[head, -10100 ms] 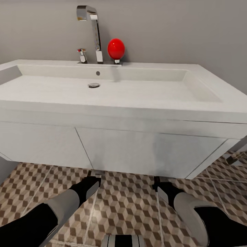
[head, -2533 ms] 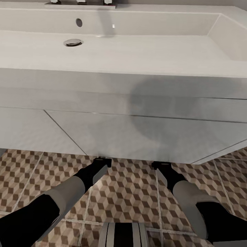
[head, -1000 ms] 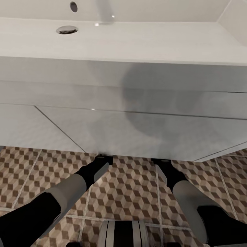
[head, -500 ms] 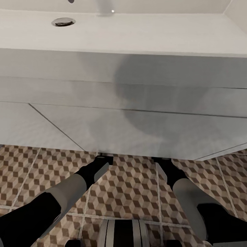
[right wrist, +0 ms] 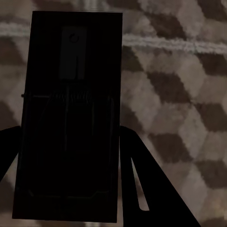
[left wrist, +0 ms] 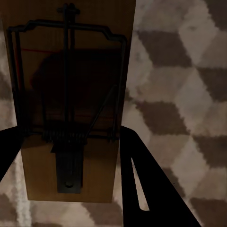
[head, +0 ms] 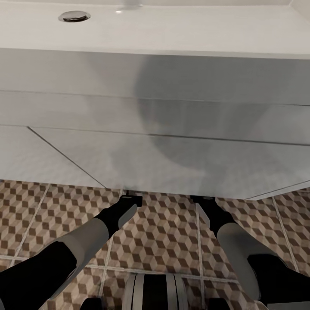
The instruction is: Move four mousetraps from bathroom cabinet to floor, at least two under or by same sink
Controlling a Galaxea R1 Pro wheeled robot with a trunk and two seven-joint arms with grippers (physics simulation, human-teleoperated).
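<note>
The bathroom floor [head: 163, 241], tiled in a brown, beige and white cube pattern with pale grout lines, is seen below the white vanity [head: 172, 163], and whether the two mousetraps [left wrist: 71, 109] [right wrist: 71, 123] seen over it rest on it cannot be judged.

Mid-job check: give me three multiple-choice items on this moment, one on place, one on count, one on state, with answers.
1. Where do both grippers reach?
A) Into the basin
B) Low over the tiled floor at the vanity's foot
C) Onto a shelf

2. How many mousetraps are held?
A) None
B) One
C) Two

3. How are the left jaws?
A) Closed on a trap
B) Wide open, empty
C) Folded away

B: the left gripper and right gripper sit over the bathroom floor below the vanity.
C: one mousetrap shows between the left jaws, another mousetrap between the right.
A: the board sits between the fingers.
</note>
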